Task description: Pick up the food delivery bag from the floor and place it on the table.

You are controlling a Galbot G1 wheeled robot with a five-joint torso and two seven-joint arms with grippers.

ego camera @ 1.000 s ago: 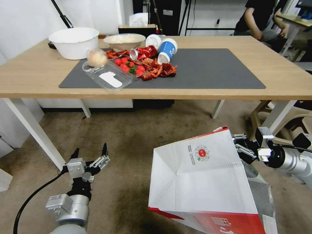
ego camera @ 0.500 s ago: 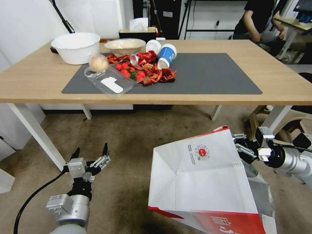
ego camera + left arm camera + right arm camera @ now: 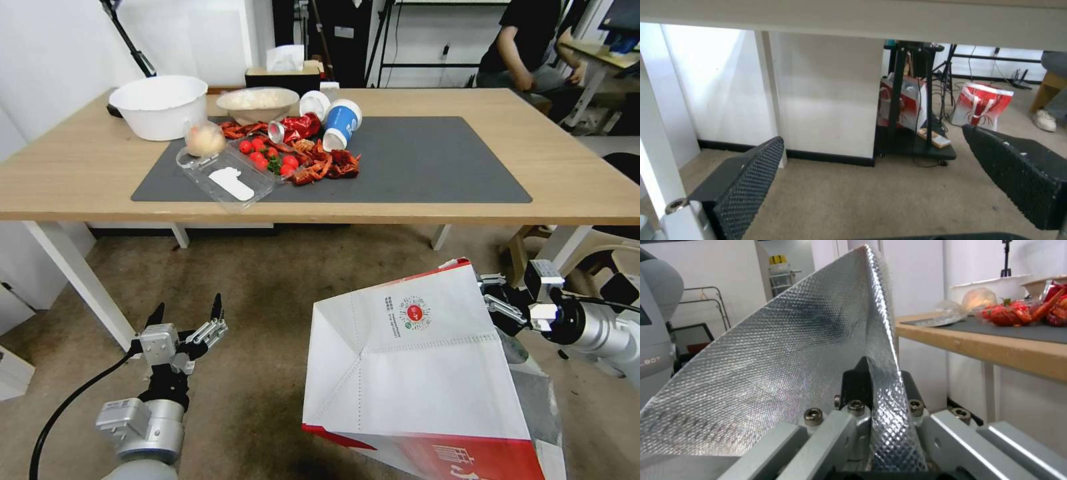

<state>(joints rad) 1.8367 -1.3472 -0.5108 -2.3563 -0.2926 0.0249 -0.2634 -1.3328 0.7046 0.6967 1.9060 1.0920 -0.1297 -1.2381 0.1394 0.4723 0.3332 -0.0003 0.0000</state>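
The food delivery bag (image 3: 413, 373), white-sided with a red base and a small round red logo, hangs tilted at lower right over the carpeted floor (image 3: 267, 300); the view's lower edge cuts off its bottom. My right gripper (image 3: 490, 303) is shut on the bag's upper rim. In the right wrist view the fingers (image 3: 858, 380) pinch the silver foil lining (image 3: 786, 350), with the table edge (image 3: 996, 350) just beyond. The light-wood table (image 3: 567, 173) with its dark grey mat (image 3: 427, 160) stands ahead. Low at the left, my left gripper (image 3: 187, 313) is open over the carpet, its fingers (image 3: 746, 173) spread wide.
A white bowl (image 3: 160, 107), a clear plastic box (image 3: 227, 177), tomatoes, crayfish (image 3: 320, 163) and tipped cups (image 3: 340, 123) crowd the mat's left half. White table legs (image 3: 73, 280) stand at left; a chair (image 3: 600, 247) sits by the right legs. Other red bags (image 3: 982, 103) stand beyond.
The table sits lower and looks slightly deeper front to back in the head view because the camera moved. Bag and both grippers keep their places in the picture; the right grip is unchanged.
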